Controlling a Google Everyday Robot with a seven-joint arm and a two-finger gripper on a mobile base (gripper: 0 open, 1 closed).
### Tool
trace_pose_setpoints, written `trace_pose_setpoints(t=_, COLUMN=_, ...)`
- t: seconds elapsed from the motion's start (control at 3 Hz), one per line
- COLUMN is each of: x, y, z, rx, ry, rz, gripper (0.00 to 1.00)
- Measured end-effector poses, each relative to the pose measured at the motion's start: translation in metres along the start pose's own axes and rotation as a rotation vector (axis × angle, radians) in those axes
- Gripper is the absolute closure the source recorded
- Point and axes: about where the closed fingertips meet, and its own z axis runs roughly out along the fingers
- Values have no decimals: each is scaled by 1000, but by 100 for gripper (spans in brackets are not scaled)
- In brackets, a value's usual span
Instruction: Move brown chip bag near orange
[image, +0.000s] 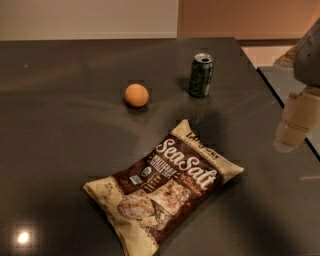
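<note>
Lying flat on the dark table (60, 150), the brown chip bag (162, 192) sits toward the near edge, turned so one end points at the far right corner and the other almost reaches the near edge. The orange (136, 95) rests farther back, nearer the far edge and apart from the bag. A green can (201, 75) stands upright to the right of the orange, closer to the far right corner. The gripper (295, 127) hangs over the table's right edge, well apart from the bag and touching nothing; it is open.
</note>
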Motion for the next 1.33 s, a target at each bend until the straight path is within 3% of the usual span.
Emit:
trace_pose_setpoints(t=0.33, x=0, y=0, z=0, rx=0, ry=0, rz=0, gripper=0)
trace_pose_setpoints(t=0.67, x=-5, y=4, z=1, rx=-14, ry=-17, rz=-61, gripper=0)
trace_pose_setpoints(t=1.33, x=-24, y=45, z=30, rx=-93, ry=-93, rz=-301, gripper=0)
